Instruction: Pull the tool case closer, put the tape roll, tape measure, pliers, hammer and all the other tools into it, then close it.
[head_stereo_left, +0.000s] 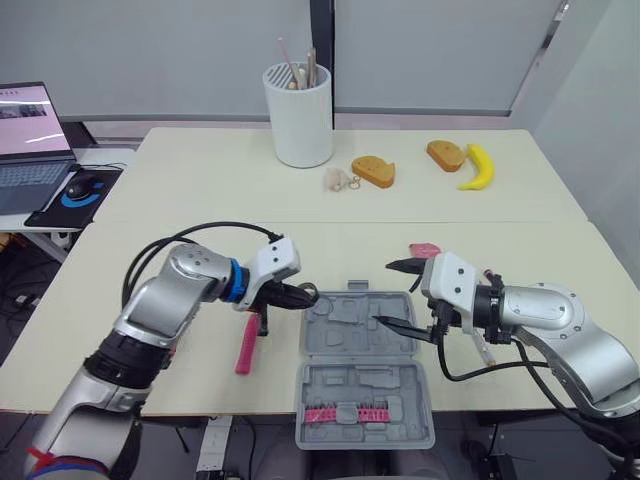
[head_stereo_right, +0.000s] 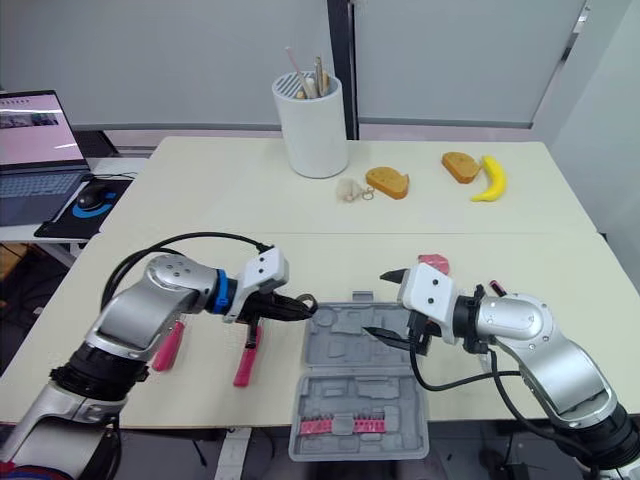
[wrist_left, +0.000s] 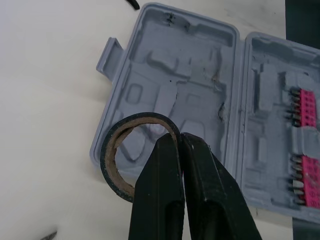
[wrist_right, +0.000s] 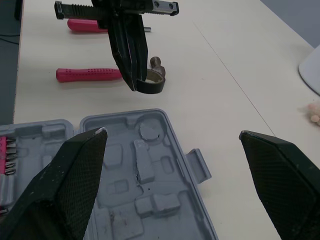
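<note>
Right, you had the tool case (head_stereo_left: 350, 330) lying open and flat at the near edge of the worktop (head_stereo_left: 200, 250). Both grey halves faced up, and a row of pink bits (head_stereo_left: 345, 413) sat in the half closest to that edge.

Your left claw (head_stereo_left: 305, 294) was pinched tight on the rim of the tape roll (wrist_left: 111, 150), a black ring with a brown inner core. You held it at the far-left corner of the case, partly over the moulded tray. Whether the roll touched the plastic, I could not tell.

Your right claw (head_stereo_left: 385, 293) was spread wide with nothing in its grip. It hung over the right side of the case's far half, one finger beyond the rim and the other above the tray.

The hammer (wrist_right: 87, 74) lay on the worktop just left of the case, its pink handle pointing toward the near edge and its head close to the tape roll. A second pink-handled tool (head_stereo_right: 168, 346) lay further left, beside your left arm. A small pink item (head_stereo_left: 425, 248) sat just beyond your right claw.

On the far worktop stood a white cup (head_stereo_left: 298, 115) of utensils near the far edge. To its right lay two bread pieces (head_stereo_left: 374, 171) and a banana (head_stereo_left: 478, 168).
</note>
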